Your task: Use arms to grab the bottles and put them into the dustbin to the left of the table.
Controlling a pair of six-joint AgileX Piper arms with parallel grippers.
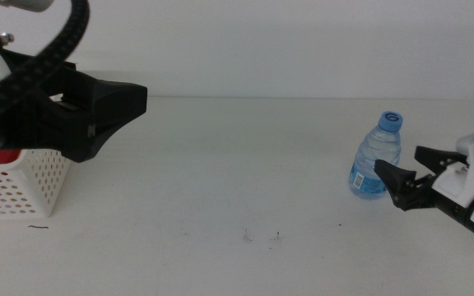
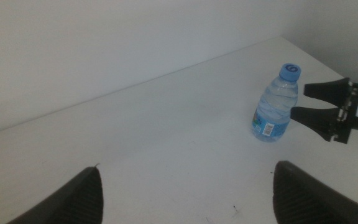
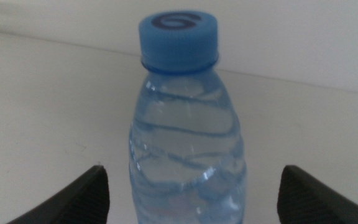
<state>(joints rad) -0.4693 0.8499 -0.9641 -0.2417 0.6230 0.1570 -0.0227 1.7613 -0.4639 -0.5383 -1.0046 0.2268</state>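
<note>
Item: water bottle (image 1: 377,161), clear, blue cap, upright on the worktop (image 1: 237,164) toward its right side.

Step in hand, as I judge it: approach for the grasp. My right tool (image 1: 399,176) sits just beside the bottle, jaws apart, bottle centred ahead of them in the right wrist view; not gripped.

Next move calls for: ease forward until the jaws flank the body, then close.

Left tool (image 1: 113,107): raised over the dustbin (image 1: 31,181) at the worktop's left, jaws apart, holding nothing.

Obstructions: none seen near the bottle. Something red shows inside the dustbin.
</note>
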